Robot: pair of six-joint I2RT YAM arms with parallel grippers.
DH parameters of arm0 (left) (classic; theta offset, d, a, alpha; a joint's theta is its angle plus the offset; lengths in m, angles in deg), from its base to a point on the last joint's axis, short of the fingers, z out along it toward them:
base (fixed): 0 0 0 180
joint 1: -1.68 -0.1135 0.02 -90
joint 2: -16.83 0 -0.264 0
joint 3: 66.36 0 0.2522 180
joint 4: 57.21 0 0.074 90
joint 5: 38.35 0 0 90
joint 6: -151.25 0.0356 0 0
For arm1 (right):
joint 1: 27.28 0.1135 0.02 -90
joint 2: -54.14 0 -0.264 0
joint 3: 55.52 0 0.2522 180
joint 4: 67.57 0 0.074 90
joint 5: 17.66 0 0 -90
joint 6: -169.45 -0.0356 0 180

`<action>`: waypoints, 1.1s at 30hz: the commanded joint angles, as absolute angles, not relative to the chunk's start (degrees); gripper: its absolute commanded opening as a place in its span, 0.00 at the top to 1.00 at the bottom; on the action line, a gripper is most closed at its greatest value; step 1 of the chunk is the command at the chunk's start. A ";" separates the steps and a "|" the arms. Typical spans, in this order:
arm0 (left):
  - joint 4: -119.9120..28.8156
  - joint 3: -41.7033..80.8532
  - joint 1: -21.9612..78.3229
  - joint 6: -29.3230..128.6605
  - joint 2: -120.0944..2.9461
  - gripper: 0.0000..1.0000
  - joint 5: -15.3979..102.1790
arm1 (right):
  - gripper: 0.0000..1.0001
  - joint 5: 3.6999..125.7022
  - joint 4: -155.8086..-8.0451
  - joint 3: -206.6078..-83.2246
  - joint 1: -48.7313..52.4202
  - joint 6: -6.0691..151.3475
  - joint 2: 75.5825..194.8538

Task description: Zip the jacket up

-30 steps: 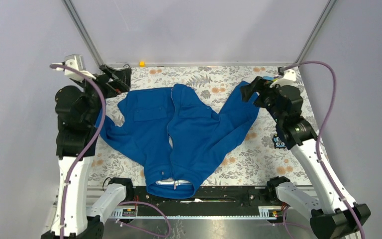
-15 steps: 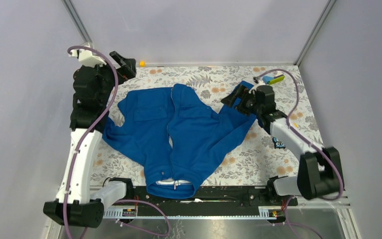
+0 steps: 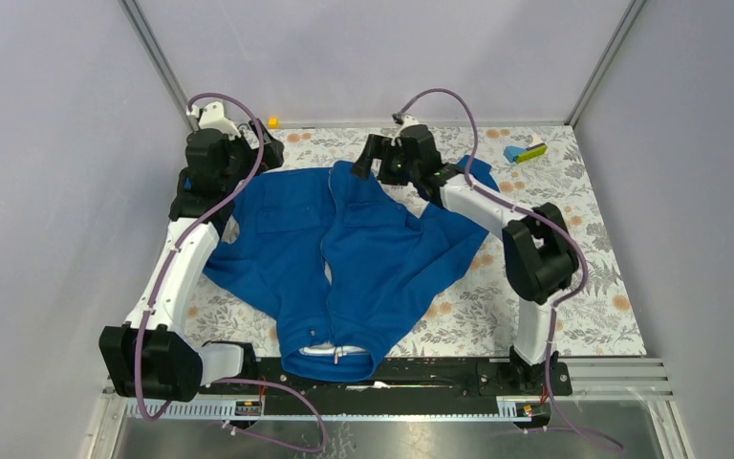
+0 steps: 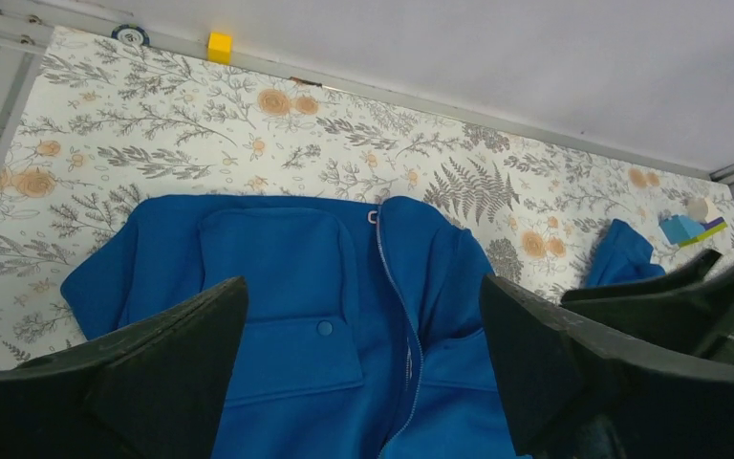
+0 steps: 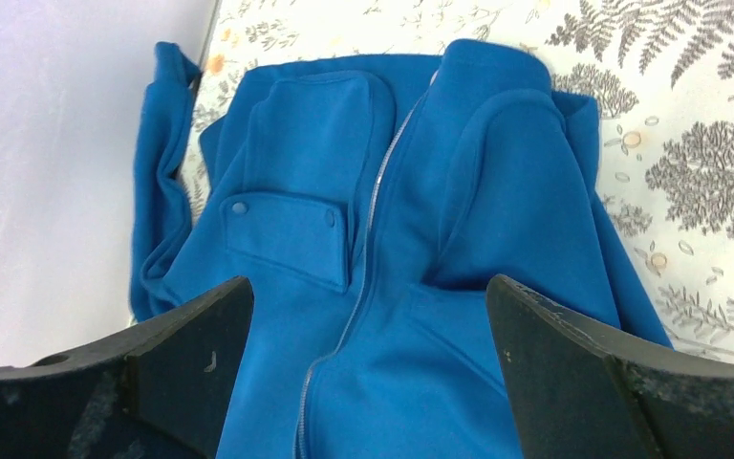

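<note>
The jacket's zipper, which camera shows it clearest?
The right wrist view: the zipper runs close and long down the jacket. The left wrist view shows a shorter stretch; the top view shows only a thin seam.

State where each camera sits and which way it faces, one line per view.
Top external: high behind the robot, looking down at the jacket; both arms show.
Left wrist: on the left arm, facing the far wall over the jacket; its open fingers show.
Right wrist: on the right arm, looking down on the jacket; its open fingers show.
Both wrist views share the zipper.
</note>
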State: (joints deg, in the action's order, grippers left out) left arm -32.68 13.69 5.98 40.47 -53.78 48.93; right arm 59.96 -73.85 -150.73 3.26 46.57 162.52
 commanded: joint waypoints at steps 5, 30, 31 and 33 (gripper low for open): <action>-38.24 13.99 5.37 40.24 -53.59 0.01 46.34 | 0.02 75.77 -84.75 -168.44 6.81 55.86 174.39; -38.35 12.50 1.77 35.35 -53.47 0.01 43.60 | 0.26 93.39 -104.93 -197.75 11.90 61.84 198.85; -38.39 12.48 1.77 35.30 -53.60 0.01 43.50 | 0.27 93.35 -104.91 -197.51 11.86 61.75 198.51; -38.41 12.58 1.75 35.11 -53.88 0.01 43.22 | 0.27 93.51 -104.93 -197.13 11.88 61.72 197.56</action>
State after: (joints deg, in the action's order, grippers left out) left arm -35.00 12.48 2.06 35.84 -54.10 45.13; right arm 92.72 -104.23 -195.04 11.72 62.26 198.73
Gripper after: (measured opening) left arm 0.989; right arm 0.736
